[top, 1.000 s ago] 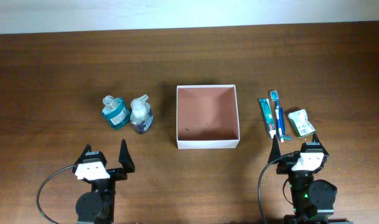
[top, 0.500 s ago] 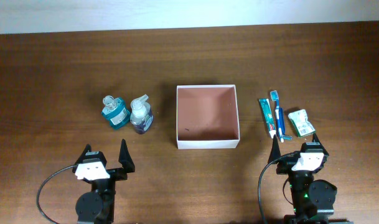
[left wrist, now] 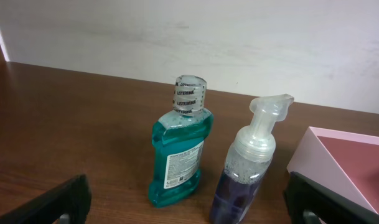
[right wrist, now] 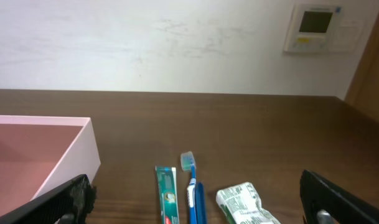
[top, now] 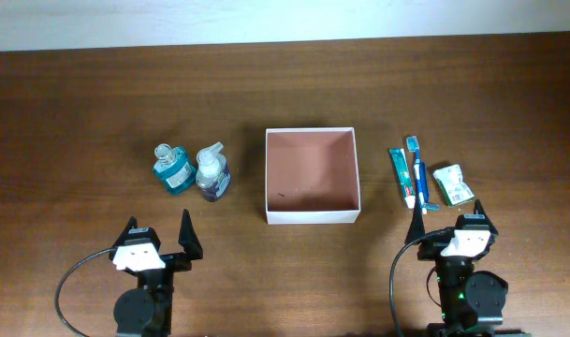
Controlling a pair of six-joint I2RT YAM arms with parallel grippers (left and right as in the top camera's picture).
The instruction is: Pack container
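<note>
The container (top: 312, 216) is a square shallow white-walled box with a reddish-brown floor at the table's middle, empty; it also shows in the left wrist view (left wrist: 320, 160) and the right wrist view (right wrist: 83, 149). A teal mouthwash bottle (top: 173, 168) (left wrist: 178, 149) and a clear pump bottle with purple liquid (top: 212, 171) (left wrist: 249, 168) stand left of it. A green toothpaste tube (top: 401, 176) (right wrist: 167, 199), a blue toothbrush (top: 417, 174) (right wrist: 193, 186) and a white-green packet (top: 453, 183) (right wrist: 244, 204) lie right of it. My left gripper (top: 159, 236) is open and empty below the bottles. My right gripper (top: 447, 219) is open and empty below the toothbrush.
A white wall runs behind the table's far edge (top: 285, 37). A wall thermostat (right wrist: 318, 26) hangs at the right. Black cables loop beside both arm bases at the near edge (top: 74, 281).
The right arm has shifted very slightly. The objects and the left arm have not moved.
</note>
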